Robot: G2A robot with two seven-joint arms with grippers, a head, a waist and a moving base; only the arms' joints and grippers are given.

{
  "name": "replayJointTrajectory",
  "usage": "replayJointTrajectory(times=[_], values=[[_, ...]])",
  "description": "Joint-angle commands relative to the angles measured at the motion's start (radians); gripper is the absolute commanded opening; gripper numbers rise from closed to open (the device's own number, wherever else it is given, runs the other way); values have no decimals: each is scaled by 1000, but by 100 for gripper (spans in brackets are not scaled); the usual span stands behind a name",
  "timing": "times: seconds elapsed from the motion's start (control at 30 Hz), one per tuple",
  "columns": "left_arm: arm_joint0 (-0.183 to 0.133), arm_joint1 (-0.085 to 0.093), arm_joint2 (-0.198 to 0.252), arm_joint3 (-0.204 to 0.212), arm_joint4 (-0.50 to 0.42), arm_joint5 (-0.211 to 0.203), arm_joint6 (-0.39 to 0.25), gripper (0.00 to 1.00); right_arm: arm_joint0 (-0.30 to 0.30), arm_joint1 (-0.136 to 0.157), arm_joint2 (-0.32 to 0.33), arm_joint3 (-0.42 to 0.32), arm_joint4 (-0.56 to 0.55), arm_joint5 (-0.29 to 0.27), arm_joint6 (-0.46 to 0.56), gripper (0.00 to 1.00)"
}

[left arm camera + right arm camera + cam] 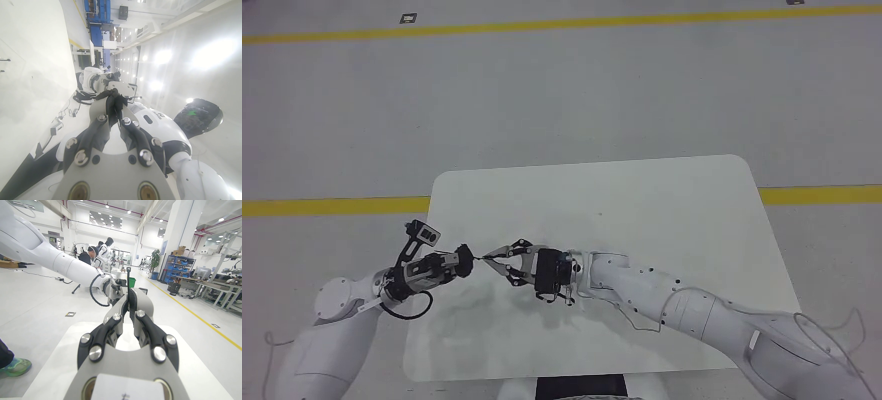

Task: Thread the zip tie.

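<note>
1. The right gripper (129, 296) is held above the near left part of the white table (672, 200). Its ribbed black pads (133, 302) are pressed together on a black zip tie (128, 281).
2. The zip tie stands upright out of that pinch. Its small square head is at the free top end, above the fingertips and touching nothing.
3. The left gripper (115, 99) faces the right gripper tip to tip and just beside it, also above the table and near its left edge.
4. The left gripper's fingers are drawn together at the tips, which are wrapped in ragged black material. A thin dark strip runs between them back toward the palm, and it looks to be the tie's tail.
5. In the top view, a thin dark line bridges the short gap between the two grippers' tips.
6. A white label (128, 387) sits at the base of the right gripper. Only the top of a dark mark shows before the picture's edge cuts it off, so it cannot be read.
7. On the grey floor beyond the table runs a yellow line (542, 24). Near it lies a small square plate (408, 18) with a dark centre, and any marking on it is too small to read.
8. Two slim dark slivers (5, 60) show on the white table surface in the left wrist view. They are well apart from the grippers and too small to identify.
</note>
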State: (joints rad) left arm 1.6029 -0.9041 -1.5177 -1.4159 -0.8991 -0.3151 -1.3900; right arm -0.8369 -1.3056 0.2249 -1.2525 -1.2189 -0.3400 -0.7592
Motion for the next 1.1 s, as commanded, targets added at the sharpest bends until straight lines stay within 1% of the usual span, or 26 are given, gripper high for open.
replayJointTrajectory(times=[0.0,0.4,0.73,1.07], values=[[0,1,1,-1,0,0,0,0,1,0,-2,0,0,0,0,0],[0,6,5,-5,-19,2,0,0,2,-2,-12,12,16,0,-7,0],[-2,11,13,-8,-34,12,0,0,1,-4,-25,28,17,0,-62,0],[1,19,26,-21,-31,15,0,0,15,-8,-48,39,27,0,-60,0]])
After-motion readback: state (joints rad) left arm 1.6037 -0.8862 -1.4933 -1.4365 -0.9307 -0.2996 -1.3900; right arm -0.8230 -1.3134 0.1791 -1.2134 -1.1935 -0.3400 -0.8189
